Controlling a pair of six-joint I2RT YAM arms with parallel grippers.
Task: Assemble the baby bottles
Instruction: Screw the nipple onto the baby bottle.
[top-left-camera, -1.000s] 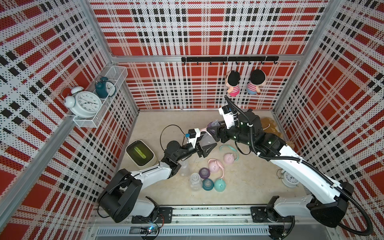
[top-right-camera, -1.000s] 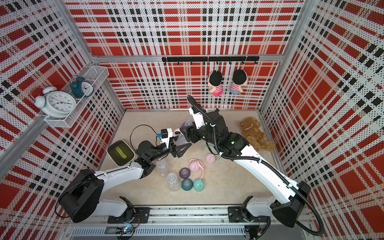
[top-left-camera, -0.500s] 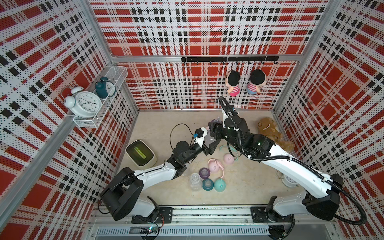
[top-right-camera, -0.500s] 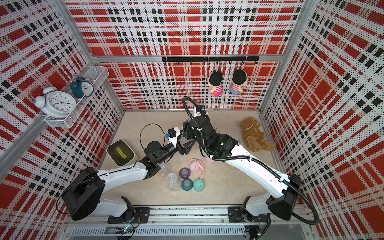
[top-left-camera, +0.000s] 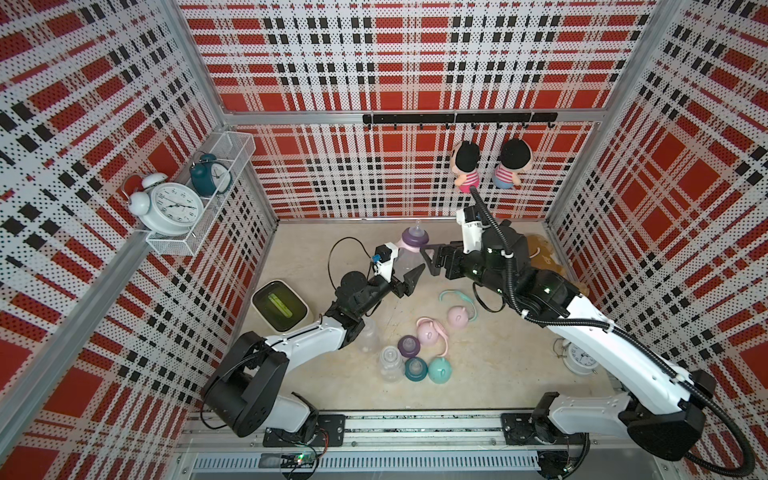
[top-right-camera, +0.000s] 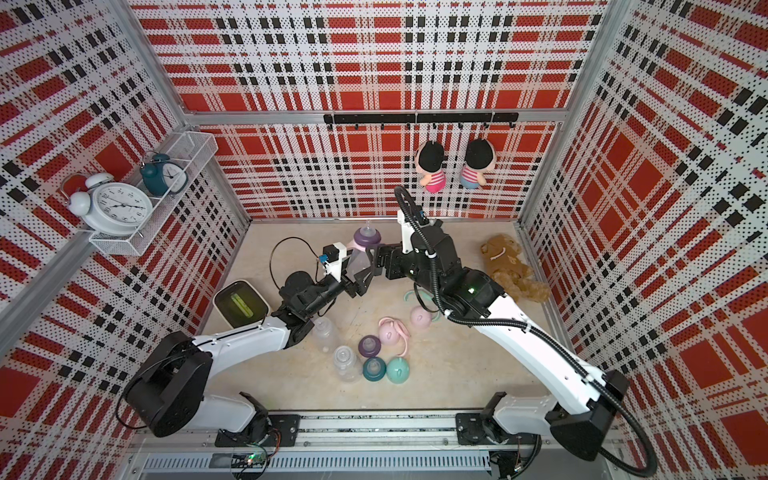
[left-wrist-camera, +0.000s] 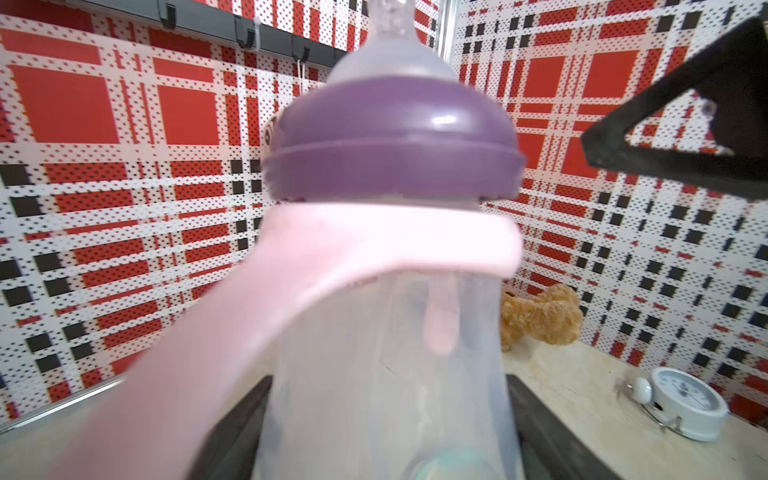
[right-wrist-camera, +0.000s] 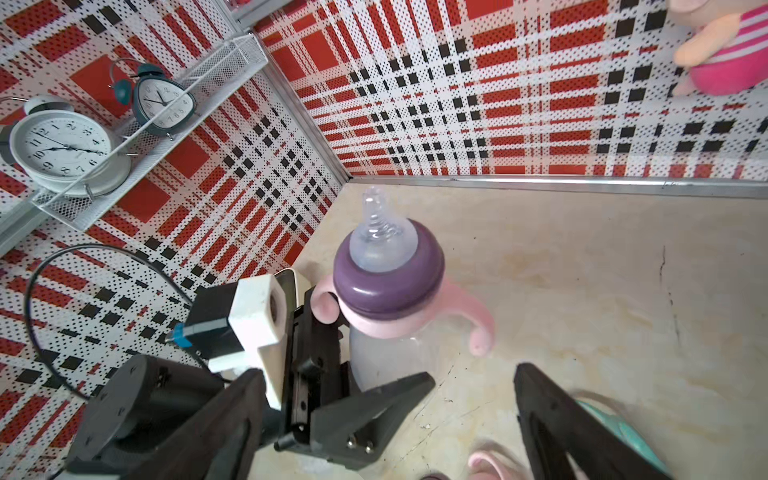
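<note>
- Front of beige table (top-left-camera: 490, 386): clear plastic bottle body (top-left-camera: 390, 365), teal nipple collar (top-left-camera: 415, 369) and teal eared dome cap (top-left-camera: 441, 371), packed close together. Lifting one may knock the others rolling.
- Mid-table: left gripper (top-left-camera: 402, 272) clamped low on the clear bottle with purple collar and pink handle ring (top-left-camera: 413, 241), which is upright, raised and uncapped. The smooth wall may slip or tilt.
- Alongside, toward the back: right gripper (top-left-camera: 428, 259), jaws spread and empty, just beside the bottle. A finger may snag its handle loop.

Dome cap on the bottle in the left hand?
No: in the right wrist view the bottle clamped in the left hand shows a bare nipple above its purple collar, with no cap on it.
</note>
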